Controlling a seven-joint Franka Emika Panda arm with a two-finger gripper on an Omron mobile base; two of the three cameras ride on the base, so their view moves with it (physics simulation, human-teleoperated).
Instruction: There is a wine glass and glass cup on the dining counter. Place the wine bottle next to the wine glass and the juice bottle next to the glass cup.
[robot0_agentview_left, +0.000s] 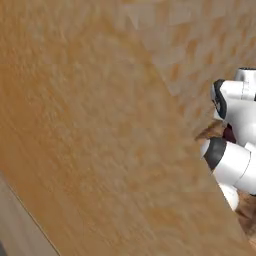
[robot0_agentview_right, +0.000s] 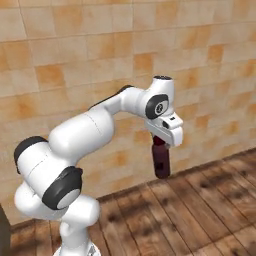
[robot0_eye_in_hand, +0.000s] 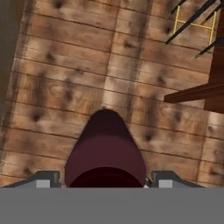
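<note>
Left base view: tiled wall close up, white arm at right. Right base view, centre: the two-finger gripper (robot0_agentview_right: 161, 141) clamps the stubby dark maroon juice bottle (robot0_agentview_right: 161, 161) above a wooden floor (robot0_agentview_right: 200, 210). Hand view: bottle (robot0_eye_in_hand: 105, 151) between the fingertips (robot0_eye_in_hand: 43, 179). Carrying step; next, reach the dining counter's glass cup.

The arm reaches forward, elbow bent, wrist turned down. The gripper (robot0_agentview_right: 161, 144) points at the floor, fingers (robot0_eye_in_hand: 43, 180) clamped on the juice bottle (robot0_agentview_right: 161, 161).

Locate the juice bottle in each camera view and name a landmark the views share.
Left base view: not identifiable.
Right base view: juice bottle hangs centre-right, held in the gripper, against the tiled wall.
Hand view: juice bottle bottom centre, between the fingertips.
Shared landmark: wooden plank floor below it.
</note>
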